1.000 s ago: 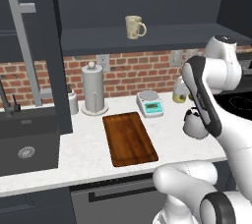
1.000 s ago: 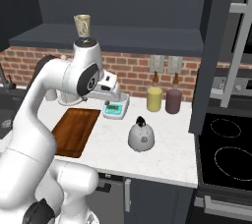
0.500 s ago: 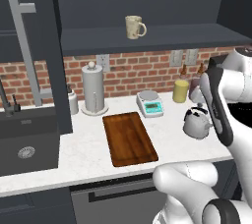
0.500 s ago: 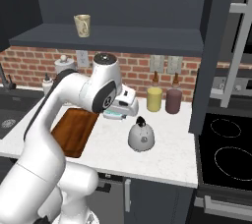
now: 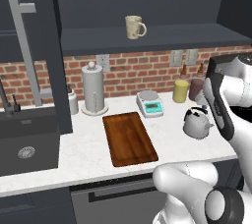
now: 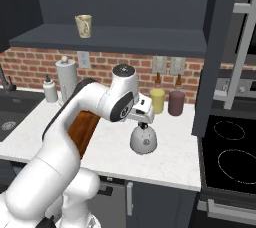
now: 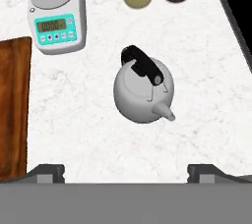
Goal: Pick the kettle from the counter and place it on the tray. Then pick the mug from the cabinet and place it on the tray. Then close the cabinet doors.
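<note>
The kettle point(image 7: 142, 93) sits on the counter point(image 7: 88, 129), well right of the tray point(image 7: 12, 105) and just in front of the scale point(image 7: 55, 14). The gripper point(image 7: 125, 171) hangs directly above it, spread wide and empty, the kettle's dark handle running diagonally beneath it.

The robot arm point(image 6: 75, 137) was white and smooth, made of fat round tubes joined one after another. It looked shiny, like plastic. Dark grey rings showed where the parts met. At the lower right of the left base view, one round joint point(image 5: 224, 207) had a light cap with a dark grey ring around it. A dark band ran along the arm part near the right edge there. In the middle of the right base view, a round white arm end had a broad dark cap on top. At the bottom of the hand view, two small dark grey finger tips point(image 7: 47, 171) stuck up.
</note>
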{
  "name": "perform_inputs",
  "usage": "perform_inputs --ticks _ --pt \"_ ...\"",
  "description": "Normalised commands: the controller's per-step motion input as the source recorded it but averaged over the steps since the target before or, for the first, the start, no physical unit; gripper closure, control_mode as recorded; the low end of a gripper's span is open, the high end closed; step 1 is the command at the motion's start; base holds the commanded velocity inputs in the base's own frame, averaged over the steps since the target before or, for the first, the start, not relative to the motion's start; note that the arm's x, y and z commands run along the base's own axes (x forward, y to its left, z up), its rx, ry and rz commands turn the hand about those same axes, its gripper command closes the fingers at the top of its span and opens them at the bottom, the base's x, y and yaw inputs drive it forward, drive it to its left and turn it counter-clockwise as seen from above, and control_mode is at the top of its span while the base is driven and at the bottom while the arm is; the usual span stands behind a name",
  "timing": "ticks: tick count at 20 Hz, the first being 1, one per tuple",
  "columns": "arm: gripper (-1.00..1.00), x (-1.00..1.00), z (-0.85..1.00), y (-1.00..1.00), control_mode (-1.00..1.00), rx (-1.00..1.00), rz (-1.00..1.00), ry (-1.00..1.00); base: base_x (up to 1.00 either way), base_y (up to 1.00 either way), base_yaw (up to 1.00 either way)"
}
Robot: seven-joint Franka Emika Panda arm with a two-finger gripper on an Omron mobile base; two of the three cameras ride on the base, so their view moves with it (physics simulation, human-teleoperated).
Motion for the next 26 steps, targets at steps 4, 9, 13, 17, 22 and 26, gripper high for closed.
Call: perform_inputs --ticks 4,9,13,17,22,26 --pt "-1.0 0.57 -0.22 -0.22 -1.0 0.0 0.0 0.0 0.0 0.0 0.0" --pt "-1.0 0.51 -0.11 -0.06 -1.0 -0.06 0.0 0.01 0.0 0.0 0.0" --pt "-1.0 0.43 -0.23 0.0 -1.0 -0.2 0.0 0.12 0.0 0.0 0.0" --pt "-1.0 0.33 -0.29 0.0 -1.0 -0.21 0.0 0.14 0.0 0.0 0.0" --pt "-1.0 0.18 -0.33 0.0 -1.0 -0.15 0.01 0.12 0.0 0.0 0.0" --pt "-1.0 0.09 -0.27 -0.04 -1.0 -0.02 0.03 0.11 0.0 0.0 0.0"
